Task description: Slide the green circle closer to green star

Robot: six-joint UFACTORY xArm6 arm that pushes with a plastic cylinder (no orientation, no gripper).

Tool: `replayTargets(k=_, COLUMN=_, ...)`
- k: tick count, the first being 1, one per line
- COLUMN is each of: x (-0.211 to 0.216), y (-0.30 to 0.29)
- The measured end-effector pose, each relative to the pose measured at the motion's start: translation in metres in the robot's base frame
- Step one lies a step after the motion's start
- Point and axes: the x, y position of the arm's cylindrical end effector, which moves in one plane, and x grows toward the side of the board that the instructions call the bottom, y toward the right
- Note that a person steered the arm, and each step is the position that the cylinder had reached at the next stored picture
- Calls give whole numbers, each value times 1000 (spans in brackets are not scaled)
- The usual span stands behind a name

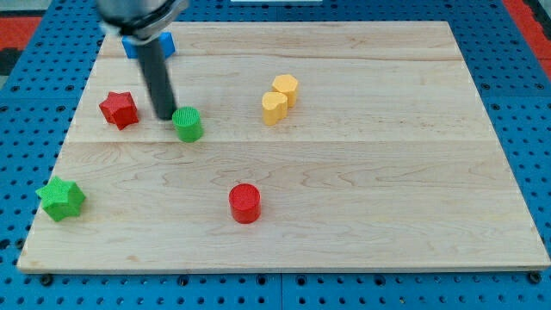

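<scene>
camera view | tip: my tip just left of green circle, red star on its other side | jaws: none, bare rod | green star at counter lower left, well apart from circle | red cylinder low centre

bare board between green circle, green star

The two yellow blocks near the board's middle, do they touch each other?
Touching. The camera view shows the yellow heart pressed against the other yellow block above it to the right, no board visible between them.
</scene>
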Motion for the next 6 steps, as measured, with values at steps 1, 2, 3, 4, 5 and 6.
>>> replayTargets(k=1, x=-27, y=42)
replayTargets(k=2, x=-66, y=59)
replayTargets(k=3, x=-44, y=107)
replayTargets(k=4, x=16, y=11)
replayTargets(k=5, x=51, y=-6)
replayTargets(k=6, x=96, y=-36)
